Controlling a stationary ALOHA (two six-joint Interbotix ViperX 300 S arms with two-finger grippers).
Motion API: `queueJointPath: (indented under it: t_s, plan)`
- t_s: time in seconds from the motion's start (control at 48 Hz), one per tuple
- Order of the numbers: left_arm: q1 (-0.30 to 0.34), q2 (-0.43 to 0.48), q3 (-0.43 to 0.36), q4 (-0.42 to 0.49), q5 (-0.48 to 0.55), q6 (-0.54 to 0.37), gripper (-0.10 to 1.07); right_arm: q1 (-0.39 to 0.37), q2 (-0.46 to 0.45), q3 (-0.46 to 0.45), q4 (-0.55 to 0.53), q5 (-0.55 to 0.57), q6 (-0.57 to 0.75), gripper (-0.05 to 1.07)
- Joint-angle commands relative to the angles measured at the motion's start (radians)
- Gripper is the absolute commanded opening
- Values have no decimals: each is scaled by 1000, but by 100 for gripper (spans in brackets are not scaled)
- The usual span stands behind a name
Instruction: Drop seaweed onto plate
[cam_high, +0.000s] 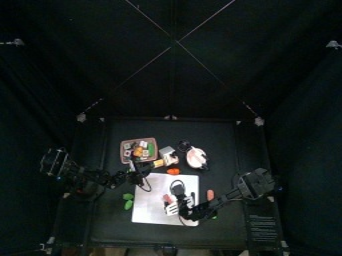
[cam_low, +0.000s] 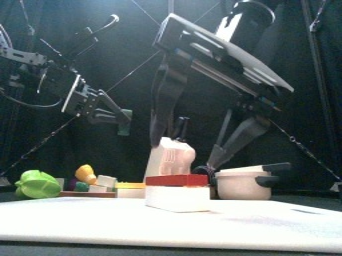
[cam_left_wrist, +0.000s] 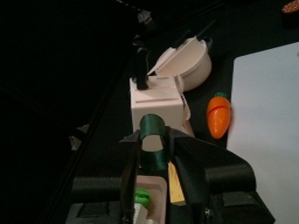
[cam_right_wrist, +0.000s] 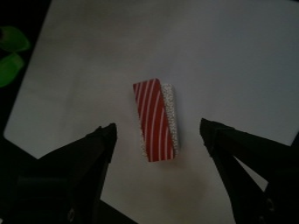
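The white plate (cam_high: 159, 184) lies at the table's front and also shows in the front view (cam_low: 80, 225). A red-striped and white block (cam_right_wrist: 156, 119) lies on it. My right gripper (cam_right_wrist: 159, 128) hangs open right above that block, one jaw on each side, and holds nothing. My left gripper (cam_left_wrist: 153, 144) is behind the plate's back left part, off its edge, shut on a dark green strip, the seaweed (cam_left_wrist: 151, 133). In the top view the left gripper (cam_high: 142, 178) is just behind the plate's back edge.
A white bowl (cam_left_wrist: 187, 61), a white carton (cam_left_wrist: 158, 96) and an orange carrot (cam_left_wrist: 218, 115) stand behind the plate. A tray of pieces (cam_high: 138, 150) is at the back left. A green piece (cam_low: 38, 184) lies left of the plate.
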Motion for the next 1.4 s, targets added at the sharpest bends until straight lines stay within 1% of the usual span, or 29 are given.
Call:
queueJointPath:
  t_s: [0.0,0.104,0.188,0.312,0.542,0.646,0.75,0.854,0.958,1.104,1.188,1.271,1.375]
  plan:
    - [-8,-17,-12,-37,-6,-11,71,-17,-118,55,-34,5,0,104]
    - [-8,-35,-14,-89,-6,-21,71,-34,-189,133,-63,5,0,104]
    - [-5,-57,-15,-152,-6,-26,71,-52,-236,193,-81,-3,0,104]
    - [18,-94,-17,-233,-3,-25,71,-77,-281,258,-106,-28,0,104]
    - [94,-172,-12,-387,48,-26,70,-117,-313,337,-156,-107,0,104]
    - [137,-212,-11,-502,71,-26,70,-146,-314,362,-170,-164,0,104]
    - [172,-261,-3,-638,100,-23,70,-163,-314,377,-184,-202,0,104]
    - [189,-308,29,-716,118,-21,70,-170,-313,385,-196,-225,0,104]
    - [190,-356,71,-749,127,-25,70,-170,-311,388,-206,-229,0,104]
    - [202,-383,121,-750,129,-26,70,-172,-307,385,-207,-229,2,104]
    - [232,-383,147,-749,149,-26,71,-172,-302,383,-212,-230,2,104]
    - [268,-383,156,-741,184,-21,71,-173,-296,385,-215,-230,2,104]
    - [324,-383,160,-709,241,-25,71,-173,-288,382,-218,-230,2,104]
